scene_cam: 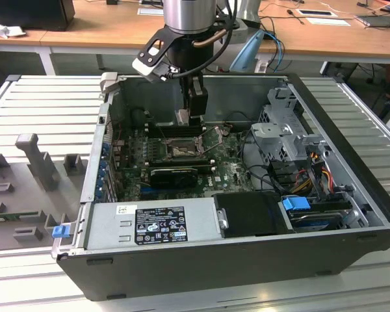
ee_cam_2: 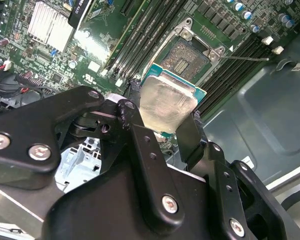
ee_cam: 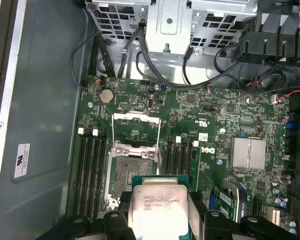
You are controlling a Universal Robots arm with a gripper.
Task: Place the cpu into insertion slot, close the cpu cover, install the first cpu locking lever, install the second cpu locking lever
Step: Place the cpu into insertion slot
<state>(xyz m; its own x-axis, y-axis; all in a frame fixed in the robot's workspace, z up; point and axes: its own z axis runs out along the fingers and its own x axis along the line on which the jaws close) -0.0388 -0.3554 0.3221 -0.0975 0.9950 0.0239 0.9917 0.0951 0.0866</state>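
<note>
Wooden desks [scene_cam: 84, 29] are lining the far side of the room, and on a ribbed grey metal table [scene_cam: 45, 110] an open black computer case [scene_cam: 247, 260] is lying on its side. Inside, the green motherboard [ee_cam: 215, 115] is lying flat on the case floor. A power supply [scene_cam: 156, 221] is sitting along the near wall and a metal drive cage [scene_cam: 283, 123] at the exterior view's right.

The gripper [scene_cam: 187, 117] is hanging over the far part of the board, its two black fingers [ee_cam_2: 135, 115] clamping the cpu [scene_cam: 181, 117] by opposite edges. The chip is slightly oblong, and in both wrist views its pale metal top [ee_cam_2: 167, 102] is facing up toward the cameras. It is hovering well above the insertion slot [scene_cam: 180, 151], clear of it.

The slot [ee_cam: 129, 172] is standing open, its tan pin field bare. The first wrist view is showing the cpu cover [ee_cam: 136, 116] swung back beyond the slot, black memory slots [ee_cam: 92, 170] on both sides of it, and a finned heatsink [ee_cam: 248, 152]. The second wrist view is showing a thin locking lever [ee_cam_2: 250, 58] sticking out beside the slot [ee_cam_2: 189, 56].
</note>
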